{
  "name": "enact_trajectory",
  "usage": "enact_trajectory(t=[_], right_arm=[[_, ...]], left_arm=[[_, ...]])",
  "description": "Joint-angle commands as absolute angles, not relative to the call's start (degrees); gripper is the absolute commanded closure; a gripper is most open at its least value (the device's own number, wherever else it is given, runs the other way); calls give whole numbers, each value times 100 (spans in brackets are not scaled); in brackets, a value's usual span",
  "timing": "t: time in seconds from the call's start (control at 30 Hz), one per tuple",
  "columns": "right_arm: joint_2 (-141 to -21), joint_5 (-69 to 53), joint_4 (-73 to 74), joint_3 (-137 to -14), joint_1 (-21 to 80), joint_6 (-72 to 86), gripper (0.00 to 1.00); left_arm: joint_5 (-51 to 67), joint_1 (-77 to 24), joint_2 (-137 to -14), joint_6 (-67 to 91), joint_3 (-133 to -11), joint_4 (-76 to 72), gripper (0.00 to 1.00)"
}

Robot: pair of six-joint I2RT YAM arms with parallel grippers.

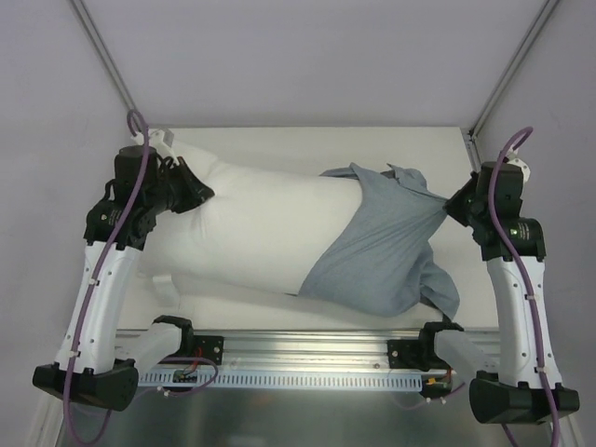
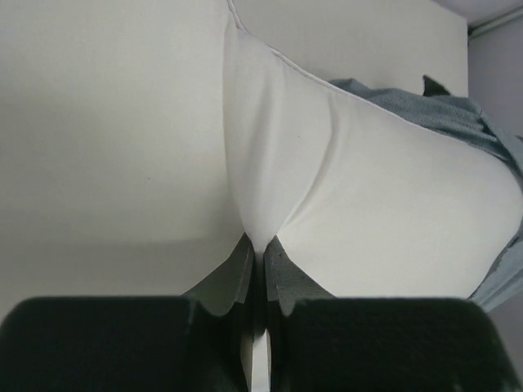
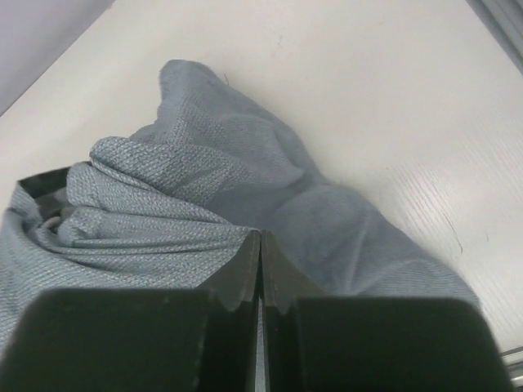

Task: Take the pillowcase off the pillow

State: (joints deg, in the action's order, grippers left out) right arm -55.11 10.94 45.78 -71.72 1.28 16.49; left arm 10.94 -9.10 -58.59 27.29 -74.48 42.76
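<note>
A plump white pillow [image 1: 261,233] lies across the table, its left two thirds bare. The blue-grey pillowcase [image 1: 386,242] covers only its right end, bunched and pulled to a point on the right. My left gripper [image 1: 197,196] is shut on the pillow's left end, and white fabric [image 2: 270,188] funnels into its tips [image 2: 260,243]. At the far right my right gripper [image 1: 456,203] is shut on the pillowcase, with grey cloth [image 3: 188,196] gathered right at its tips [image 3: 261,234].
The white tabletop [image 1: 279,140] reaches back to grey walls, with slanted frame rails at both rear corners. A metal rail [image 1: 298,349] with both arm bases runs along the near edge. A loose flap of the cover [image 1: 445,289] hangs near the right base.
</note>
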Motion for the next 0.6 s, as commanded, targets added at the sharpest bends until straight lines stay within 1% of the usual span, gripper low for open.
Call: enact_trajectory(t=[0.0,0.27,0.37,0.43,0.47,0.53,0.57], right_arm=[[-5616,1609,4176,-7163,-255,1591,99],[-6441,1468,4061,-7225,-641,1661,99],[-6416,1302,4061,-7067,-1123,1749,99],[-6337,863,3999,-6839,-1694,1819,99],[-6224,505,3938,-6742,-2053,1819,99],[-6153,291,3823,-6557,-2293,1819,99],[-6126,81,3815,-6557,-2381,1802,99]], left_arm=[[545,-396,-5563,2855,-8120,4263,100],[44,-343,-5924,3199,-8499,4271,100],[-281,-238,-5854,3138,-8438,4263,100],[-273,-80,-5775,3085,-8376,4289,100],[-133,165,-5757,3050,-8359,4298,100],[43,403,-5766,3059,-8323,4289,100],[331,535,-5792,3102,-8315,4298,100]])
